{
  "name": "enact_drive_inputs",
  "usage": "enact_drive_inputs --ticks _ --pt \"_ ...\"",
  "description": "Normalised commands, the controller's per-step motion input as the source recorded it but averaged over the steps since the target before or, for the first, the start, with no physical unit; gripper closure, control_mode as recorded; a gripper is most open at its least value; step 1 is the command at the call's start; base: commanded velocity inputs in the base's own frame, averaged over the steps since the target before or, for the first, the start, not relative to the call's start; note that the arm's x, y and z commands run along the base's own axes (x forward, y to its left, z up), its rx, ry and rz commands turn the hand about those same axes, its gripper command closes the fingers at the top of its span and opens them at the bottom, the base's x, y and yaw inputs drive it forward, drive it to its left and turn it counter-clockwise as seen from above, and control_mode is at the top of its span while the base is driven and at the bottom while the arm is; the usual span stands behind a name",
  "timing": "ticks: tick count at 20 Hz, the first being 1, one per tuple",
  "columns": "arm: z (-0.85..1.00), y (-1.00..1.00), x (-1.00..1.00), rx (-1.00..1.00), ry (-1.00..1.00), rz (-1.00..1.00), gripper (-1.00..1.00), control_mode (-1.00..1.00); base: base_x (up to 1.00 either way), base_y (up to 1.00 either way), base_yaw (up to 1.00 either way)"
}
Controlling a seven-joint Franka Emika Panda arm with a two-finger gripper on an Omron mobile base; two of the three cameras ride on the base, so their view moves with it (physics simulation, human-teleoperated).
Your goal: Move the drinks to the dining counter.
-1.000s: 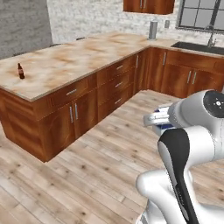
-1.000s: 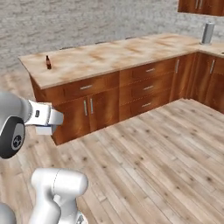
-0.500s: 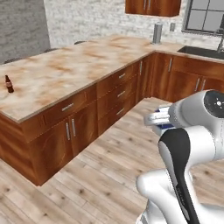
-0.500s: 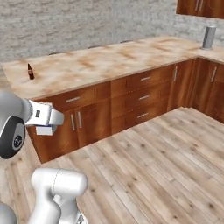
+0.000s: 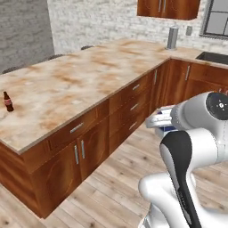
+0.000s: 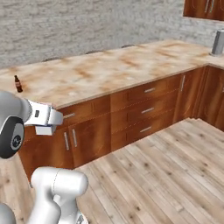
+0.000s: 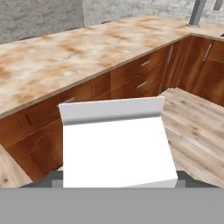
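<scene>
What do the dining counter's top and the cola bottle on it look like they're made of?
Dining counter: top looks like polished marbled stone, beige with rust veining; wood-grain cabinets below. Cola bottle: dark brown, probably glass or plastic; too small to tell.

Take the counter [image 5: 67, 84] as your landmark: its marbled beige-and-rust top runs long over brown wooden drawers [image 6: 148, 109] and doors. Behind it you see a grey-white brick wall [image 6: 87, 22]. Below it lies a pale wood plank floor [image 6: 175, 175]. At its far end, wall cabinets [image 5: 168, 8] hang beside a window [image 5: 215, 18].
</scene>
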Motion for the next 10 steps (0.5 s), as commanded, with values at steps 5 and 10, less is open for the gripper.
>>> enact_drive_inputs --ticks 5,10 --pt "0.00 0.00 0.00 0.00 0.00 0.00 1.00 1.00 1.00 0.00 0.10" --pt "0.00 0.00 0.00 0.00 0.00 0.00 1.00 1.00 1.00 0.00 0.17"
